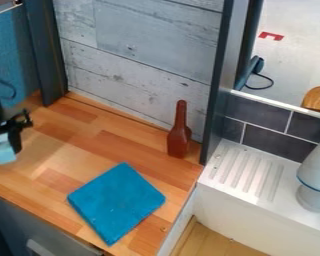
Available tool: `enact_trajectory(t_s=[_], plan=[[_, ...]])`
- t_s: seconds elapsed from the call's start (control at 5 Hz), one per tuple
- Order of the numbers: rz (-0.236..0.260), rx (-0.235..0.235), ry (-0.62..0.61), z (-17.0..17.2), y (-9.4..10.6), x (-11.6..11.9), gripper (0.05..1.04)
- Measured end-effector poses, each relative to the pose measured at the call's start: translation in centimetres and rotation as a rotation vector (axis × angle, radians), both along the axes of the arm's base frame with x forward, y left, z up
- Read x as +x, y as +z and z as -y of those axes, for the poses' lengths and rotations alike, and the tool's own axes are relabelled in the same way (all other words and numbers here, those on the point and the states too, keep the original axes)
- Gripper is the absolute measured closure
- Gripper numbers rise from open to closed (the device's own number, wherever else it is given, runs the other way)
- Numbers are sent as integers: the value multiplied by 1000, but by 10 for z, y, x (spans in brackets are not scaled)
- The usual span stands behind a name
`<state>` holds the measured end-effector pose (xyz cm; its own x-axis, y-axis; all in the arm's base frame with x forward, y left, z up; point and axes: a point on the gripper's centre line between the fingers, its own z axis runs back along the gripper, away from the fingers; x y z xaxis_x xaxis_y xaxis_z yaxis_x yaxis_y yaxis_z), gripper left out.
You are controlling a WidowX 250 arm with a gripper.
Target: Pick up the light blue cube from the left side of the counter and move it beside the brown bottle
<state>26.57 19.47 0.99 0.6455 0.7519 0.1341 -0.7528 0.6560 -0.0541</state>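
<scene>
At the left edge of the view, the black gripper (10, 131) hangs over the wooden counter (112, 142). A small light blue piece (4, 150) shows at its lower end; whether it is held or part of the gripper I cannot tell. To the right of the gripper and nearer the counter's front lies a folded blue cloth (116, 201), flat and well apart from it. A dark red-brown bottle (179, 137) stands upright near the back wall, beyond the cloth and close to the dark post.
A grey plank wall (142, 55) closes off the back, between dark posts (224, 85). On the right, past the counter's edge, is a white ribbed drainboard (246, 170) with a grey-white cylindrical object (315, 175). A round wooden item (317, 98) shows beyond the ledge, partly hidden by it.
</scene>
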Motion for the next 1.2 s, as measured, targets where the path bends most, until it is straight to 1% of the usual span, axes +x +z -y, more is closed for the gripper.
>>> enact_trajectory(t_s=[0.2,0.4,0.6,0.8,1.0,1.2], plan=[[34,-20,-15,15,28,7,538],[70,-20,-40,45,53,29,538],[88,3,-61,75,69,60,538],[52,9,-86,86,67,79,538],[36,36,-96,105,58,106,538],[-1,41,-131,124,38,126,538]])
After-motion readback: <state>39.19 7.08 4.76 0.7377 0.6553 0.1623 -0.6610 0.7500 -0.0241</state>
